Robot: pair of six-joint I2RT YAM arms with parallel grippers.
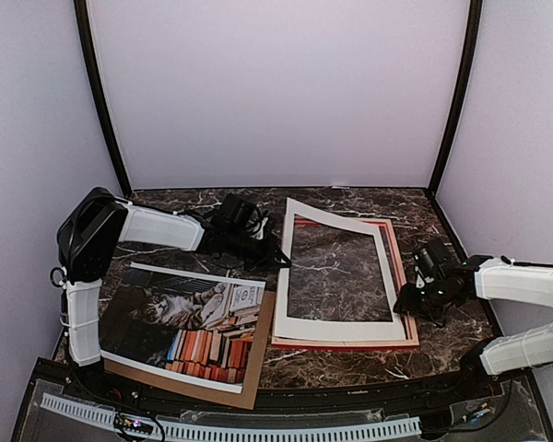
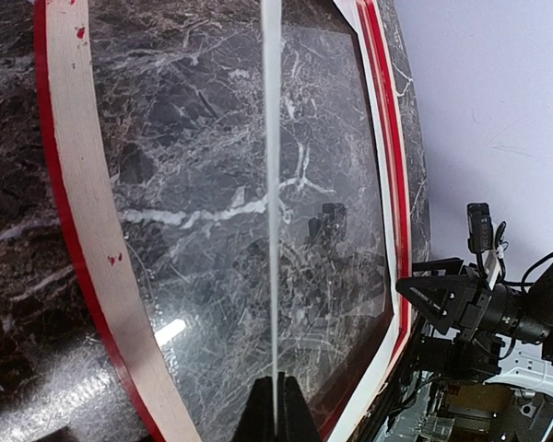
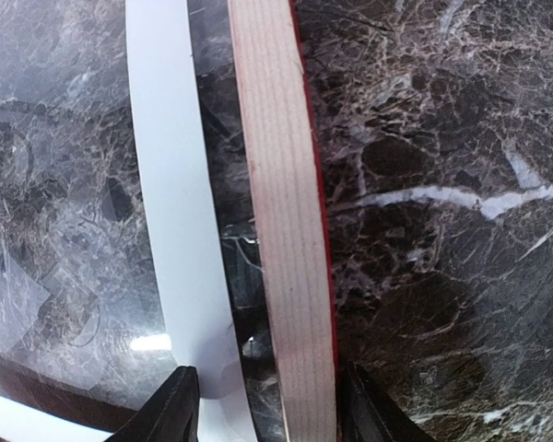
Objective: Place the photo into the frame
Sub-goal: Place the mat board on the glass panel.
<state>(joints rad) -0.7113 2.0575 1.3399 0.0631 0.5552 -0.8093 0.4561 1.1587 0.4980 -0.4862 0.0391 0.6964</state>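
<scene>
The photo (image 1: pixel 189 322), a cat with red-orange books, lies face up at front left on a brown backing board (image 1: pixel 258 373). The red frame (image 1: pixel 399 267) lies flat at centre right, pale wood rear upward. A white mat (image 1: pixel 336 327) rests on it with its left edge raised. My left gripper (image 1: pixel 276 258) is shut on that edge; in the left wrist view the mat (image 2: pixel 273 138) shows edge-on between the closed jaws (image 2: pixel 276 405), above the frame rail (image 2: pixel 69 184). My right gripper (image 1: pixel 408 302) is open, its jaws (image 3: pixel 267 410) straddling the mat strip (image 3: pixel 170 184) and the frame's right rail (image 3: pixel 276 184).
The dark marble table (image 1: pixel 350 198) is enclosed by pale lilac walls (image 1: pixel 276 92) with black corner posts. A black lip and a white ribbed strip (image 1: pixel 258 428) run along the near edge. The right arm (image 2: pixel 498 313) shows in the left wrist view.
</scene>
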